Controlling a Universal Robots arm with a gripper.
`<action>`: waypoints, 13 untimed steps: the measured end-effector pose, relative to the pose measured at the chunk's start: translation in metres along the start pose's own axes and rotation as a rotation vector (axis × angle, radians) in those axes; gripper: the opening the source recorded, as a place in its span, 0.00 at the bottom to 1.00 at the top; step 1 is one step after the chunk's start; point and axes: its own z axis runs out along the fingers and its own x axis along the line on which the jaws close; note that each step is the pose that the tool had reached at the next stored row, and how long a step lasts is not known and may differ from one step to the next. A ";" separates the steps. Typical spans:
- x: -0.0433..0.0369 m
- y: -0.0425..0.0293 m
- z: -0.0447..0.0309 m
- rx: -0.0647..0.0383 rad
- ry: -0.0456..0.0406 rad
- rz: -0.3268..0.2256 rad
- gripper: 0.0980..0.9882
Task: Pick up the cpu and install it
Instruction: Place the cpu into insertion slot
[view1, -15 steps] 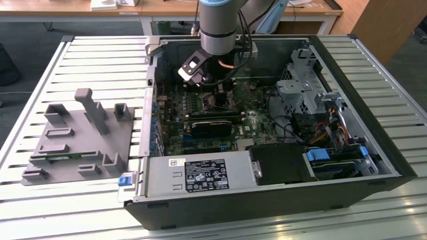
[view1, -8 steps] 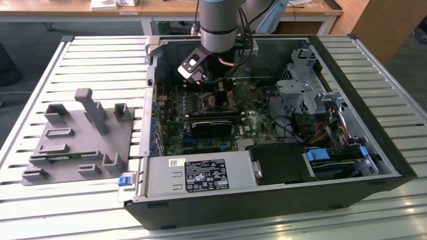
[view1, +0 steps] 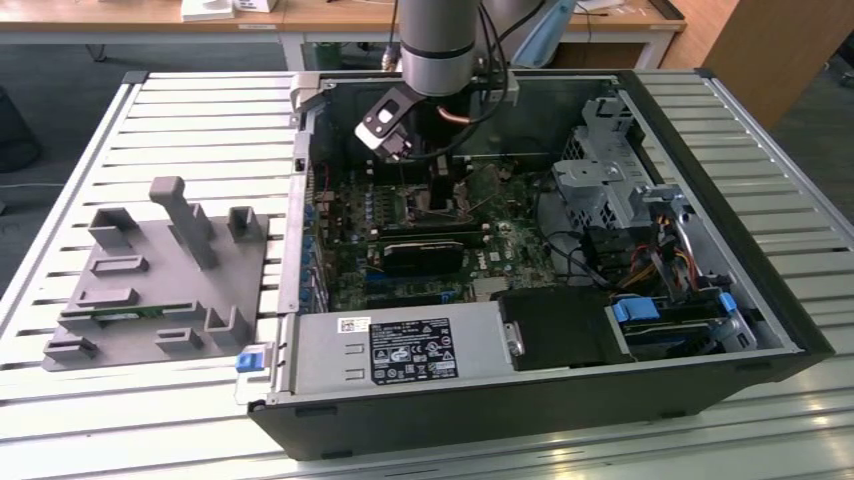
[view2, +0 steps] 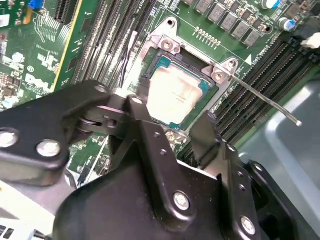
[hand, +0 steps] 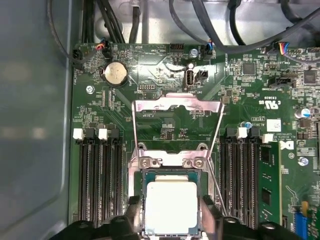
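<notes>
1. The cpu (hand: 170, 207) lies flat in the socket of the motherboard (hand: 150, 65), metal top facing up. It is seated level, with no tilt visible in either wrist view.
2. The chip is slightly rectangular, its long axis running along the memory slots. Its edges run square to the socket frame and parallel to the memory slots (hand: 95, 180) on either side.
3. The socket's load plate (hand: 177, 106) stands hinged open on the side towards the coin cell (hand: 115, 74). The retaining lever (view2: 265, 102) is swung out, away from the socket.
4. The gripper (hand: 171, 212) hangs directly over the cpu. Its two black fingers (hand: 134, 220) stand on opposite sides of the chip.
5. Gripper state: the jaws are spread to a little more than the chip's width. In the second wrist view a narrow dark strip shows between one finger (view2: 145, 130) and the cpu's (view2: 177, 95) near edge. No grip on the chip can be confirmed, and nothing is lifted.
6. In the exterior view the arm (view1: 441, 50) reaches down into the open computer case (view1: 747, 300). The case lies on its side on a slatted table (view1: 200, 130).
7. A grey fixture (view1: 147, 280) sits on the table at the exterior view's left, apart from the case.
</notes>
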 end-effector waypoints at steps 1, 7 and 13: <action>0.0000 0.0001 -0.0015 0.000 -0.0001 0.000 0.49; 0.0000 0.0003 -0.0050 0.000 0.0003 0.000 0.30; 0.0000 0.0003 -0.0054 0.000 0.0001 0.000 0.03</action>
